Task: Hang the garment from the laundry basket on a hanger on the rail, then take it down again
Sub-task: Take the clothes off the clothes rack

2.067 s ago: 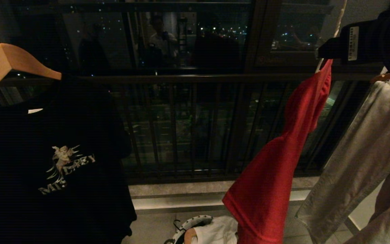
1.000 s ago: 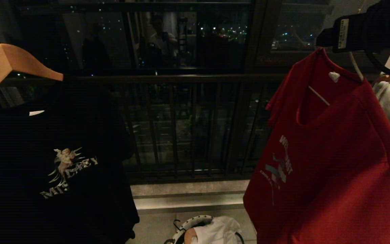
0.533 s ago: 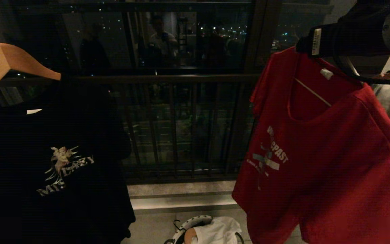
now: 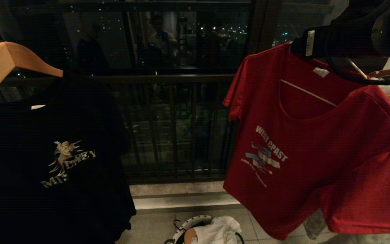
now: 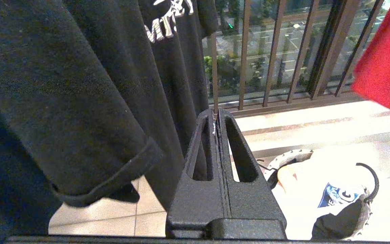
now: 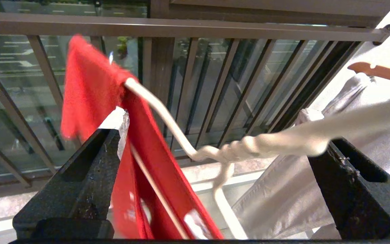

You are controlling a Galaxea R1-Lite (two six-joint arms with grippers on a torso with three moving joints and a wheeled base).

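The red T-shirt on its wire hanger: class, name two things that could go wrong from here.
1. The right gripper stands open around the white wire hanger's twisted neck, so it may close off-centre and tilt it.
2. The red T-shirt hangs skewed and could slide off one shoulder, missing the laundry basket below.

black printed T-shirt [image 4: 52, 159], wooden hanger [image 4: 8, 64], railing [image 4: 174, 79]

Head and wrist cameras all face the balcony railing [image 4: 181, 79].
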